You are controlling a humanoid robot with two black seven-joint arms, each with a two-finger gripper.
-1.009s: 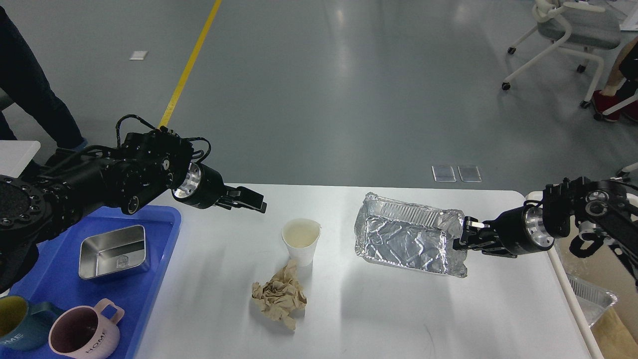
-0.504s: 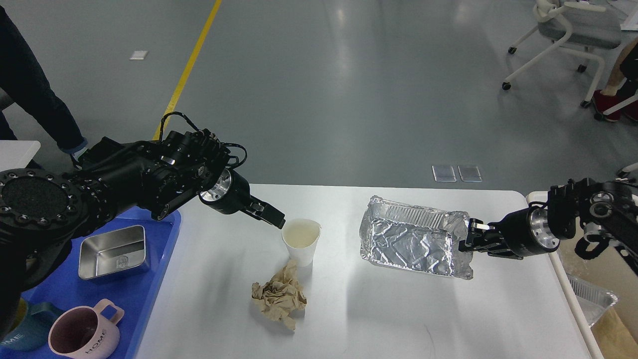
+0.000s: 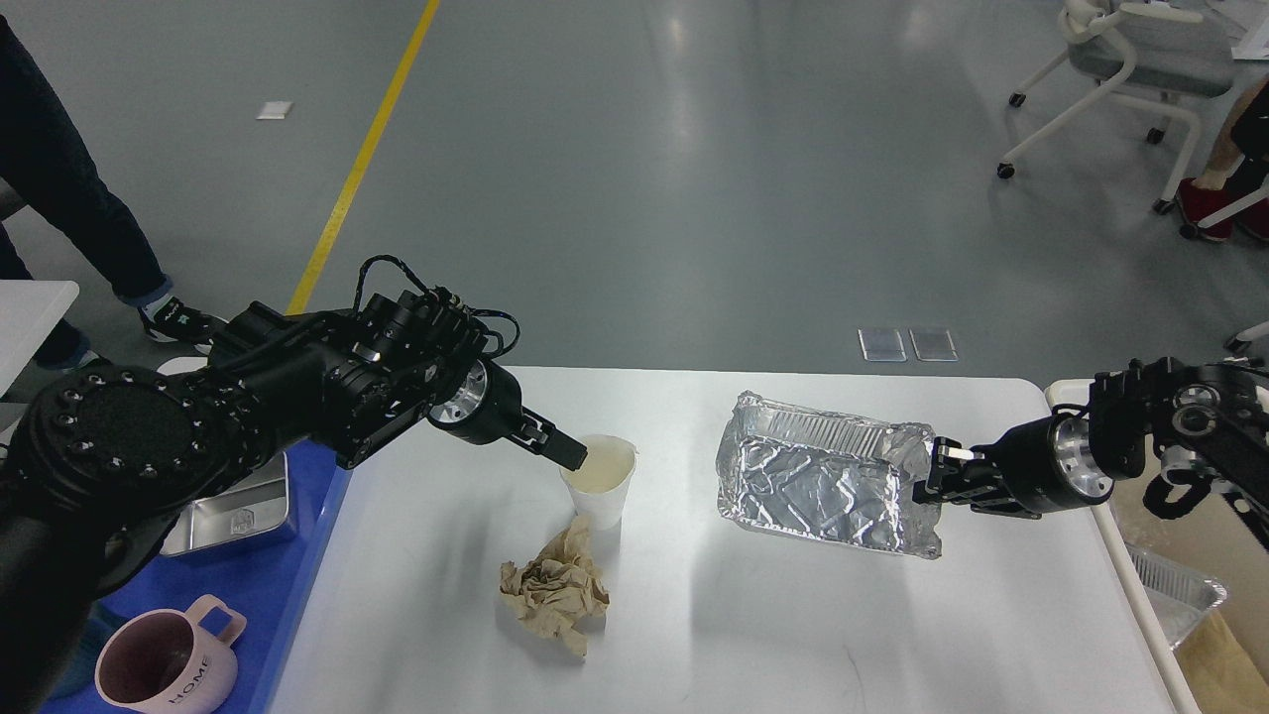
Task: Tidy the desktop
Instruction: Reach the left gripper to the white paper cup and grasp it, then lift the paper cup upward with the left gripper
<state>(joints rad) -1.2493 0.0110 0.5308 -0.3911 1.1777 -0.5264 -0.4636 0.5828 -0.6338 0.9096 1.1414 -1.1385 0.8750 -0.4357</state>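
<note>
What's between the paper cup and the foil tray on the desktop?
Nothing: head view shows bare desktop between the paper cup and foil tray.

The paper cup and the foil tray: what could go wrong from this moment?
1. The left gripper is at the rim of the paper cup; a push sideways may tip the light cup onto the crumpled brown paper beside it.
2. The right gripper pinches only the thin edge of the foil tray; the foil may bend or slip out.

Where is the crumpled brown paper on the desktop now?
In the head view, the crumpled brown paper lies near the middle of the desktop, toward its near edge, just in front of the white paper cup.
</note>
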